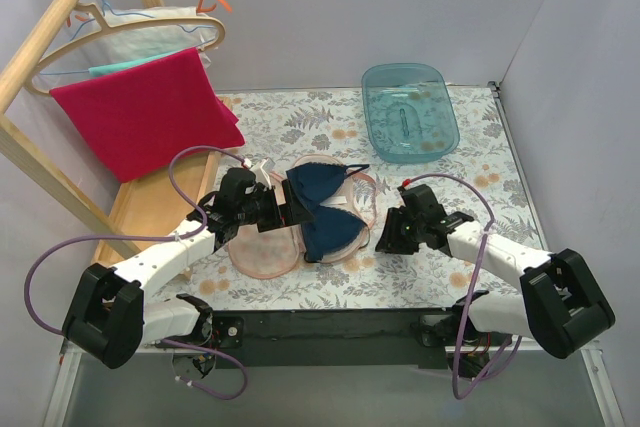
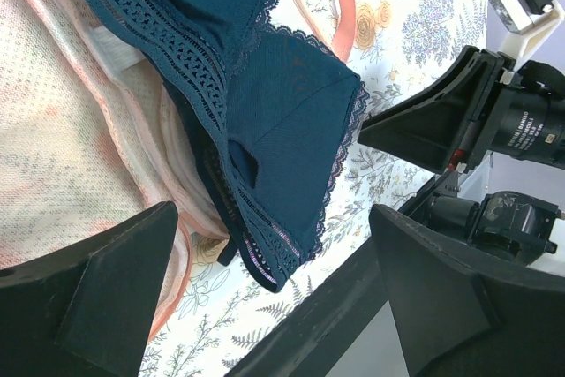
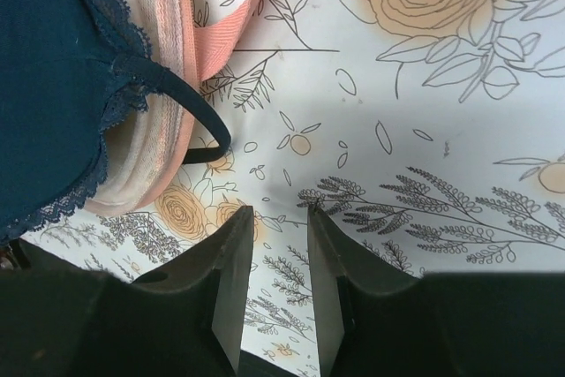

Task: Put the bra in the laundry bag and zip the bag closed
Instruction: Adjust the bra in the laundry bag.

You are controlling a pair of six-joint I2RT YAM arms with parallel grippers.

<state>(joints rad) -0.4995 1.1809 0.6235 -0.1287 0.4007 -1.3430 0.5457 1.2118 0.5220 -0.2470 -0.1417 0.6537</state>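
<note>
1. The laundry bag [image 1: 262, 252] is seen spread open on the table [image 1: 470, 157], with its pale mesh lining turned upward.
2. The bra [image 1: 322, 209] is laid on top of the laundry bag, across the half nearer the right arm. It is not enclosed, and the bag is not zipped.
3. A thin strap [image 3: 199, 116] of the bra is looped past the laundry bag's pink edge onto the table.
4. The jaws of the left gripper [image 1: 293, 207] are held wide apart above the middle of the laundry bag, at the bra's edge. Nothing is clamped between them.
5. The jaws of the right gripper [image 3: 278, 214] are set with only a narrow gap, and nothing is held in it. They are placed low over the printed table just beside the laundry bag's edge, apart from the strap.
6. A teal tub [image 1: 410, 112] is set close to the laundry bag, on its far side from the arms.
7. A red towel [image 1: 145, 112] is hung on a wooden rack [image 1: 40, 162], beyond the laundry bag on the left arm's side.
</note>
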